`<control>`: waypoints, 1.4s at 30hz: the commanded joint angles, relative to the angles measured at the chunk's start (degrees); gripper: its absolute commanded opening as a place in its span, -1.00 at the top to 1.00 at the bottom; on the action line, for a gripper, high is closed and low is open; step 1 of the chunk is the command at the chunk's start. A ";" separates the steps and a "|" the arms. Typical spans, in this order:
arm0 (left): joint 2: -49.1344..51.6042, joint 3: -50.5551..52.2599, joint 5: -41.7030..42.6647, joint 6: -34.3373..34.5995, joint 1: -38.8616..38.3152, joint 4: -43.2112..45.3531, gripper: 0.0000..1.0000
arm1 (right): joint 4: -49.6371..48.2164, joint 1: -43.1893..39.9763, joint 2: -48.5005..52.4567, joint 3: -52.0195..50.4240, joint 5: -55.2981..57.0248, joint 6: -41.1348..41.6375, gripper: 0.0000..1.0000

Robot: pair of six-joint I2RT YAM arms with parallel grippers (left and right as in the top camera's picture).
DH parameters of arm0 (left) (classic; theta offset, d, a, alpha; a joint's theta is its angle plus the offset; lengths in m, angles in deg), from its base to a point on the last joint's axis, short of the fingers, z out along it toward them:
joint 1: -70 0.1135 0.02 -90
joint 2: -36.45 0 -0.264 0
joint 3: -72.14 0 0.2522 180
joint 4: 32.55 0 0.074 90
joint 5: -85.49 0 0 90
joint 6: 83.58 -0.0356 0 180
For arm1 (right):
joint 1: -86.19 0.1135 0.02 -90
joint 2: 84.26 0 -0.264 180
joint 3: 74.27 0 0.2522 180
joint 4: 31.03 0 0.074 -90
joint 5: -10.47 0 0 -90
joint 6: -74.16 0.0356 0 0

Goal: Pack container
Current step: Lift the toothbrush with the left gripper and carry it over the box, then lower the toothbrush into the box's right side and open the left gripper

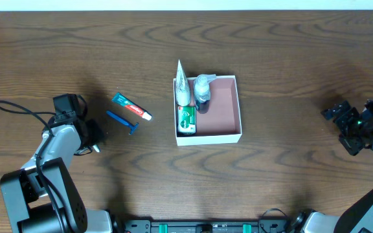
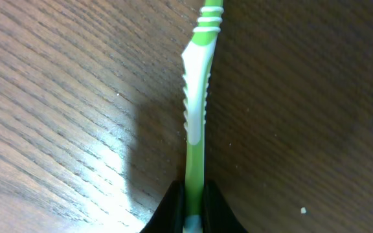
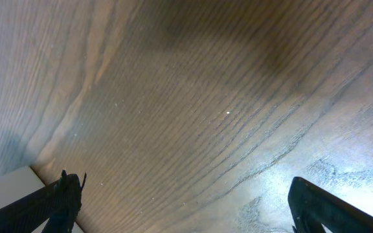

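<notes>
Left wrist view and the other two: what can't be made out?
Left wrist: toothbrush head cut off by top edge; tail hidden between the fingers of the left gripper.
Overhead: labels inside the container too small to read.
Right wrist: right gripper mostly cut off by bottom edge.

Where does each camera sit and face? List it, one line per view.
Overhead: above the table, looking straight down at the container, left gripper and right gripper.
Left wrist: looks along its fingers, shut on a green toothbrush.
Right wrist: open fingers over the wood.
Shared: every view shows the wooden table.
</notes>
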State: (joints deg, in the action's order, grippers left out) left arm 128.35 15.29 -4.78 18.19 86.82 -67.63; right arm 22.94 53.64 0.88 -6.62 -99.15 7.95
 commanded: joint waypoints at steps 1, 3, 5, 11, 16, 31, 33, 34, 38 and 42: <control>2.38 0.55 -0.20 -0.13 0.24 -0.15 0.88 | 0.02 -0.59 0.15 0.57 -0.31 -0.70 -0.98; 2.27 0.22 -0.20 -0.11 0.24 -0.22 0.88 | 0.02 -0.59 0.15 0.57 -0.31 -0.70 -0.98; 1.73 -0.70 1.29 -0.13 0.24 -1.20 0.88 | 0.02 -0.59 0.15 0.57 -0.31 -0.70 -0.98; -3.48 -7.02 14.80 -0.15 0.02 -6.21 0.88 | 0.02 -0.59 0.15 0.57 -0.31 -0.70 -0.99; -11.37 -13.44 24.55 -0.74 -3.41 -10.38 0.88 | 0.02 -0.59 0.15 0.57 -0.31 -0.70 -0.99; -29.29 -19.50 -0.98 5.20 -44.00 -9.49 0.88 | 0.02 -0.59 0.15 0.57 -0.31 -0.70 -0.98; -27.56 -19.50 -5.81 5.88 -49.94 -7.89 0.89 | 0.02 -0.59 0.15 0.57 -0.31 -0.70 -0.98; -26.51 -19.50 -7.96 6.21 -52.39 -7.02 0.88 | 0.02 -0.59 0.15 0.57 -0.31 -0.70 -0.98; -20.39 -19.50 -14.51 7.54 -61.16 -2.51 0.88 | 0.02 -0.59 0.15 0.57 -0.31 -0.70 -0.99; -13.94 -19.50 -18.75 10.23 -66.86 1.11 0.88 | 0.02 -0.59 0.15 0.57 -0.31 -0.72 -0.99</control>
State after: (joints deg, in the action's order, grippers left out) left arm 111.12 -3.81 -16.08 25.60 22.80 -67.65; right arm 22.94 53.64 0.88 -6.62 -99.15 7.95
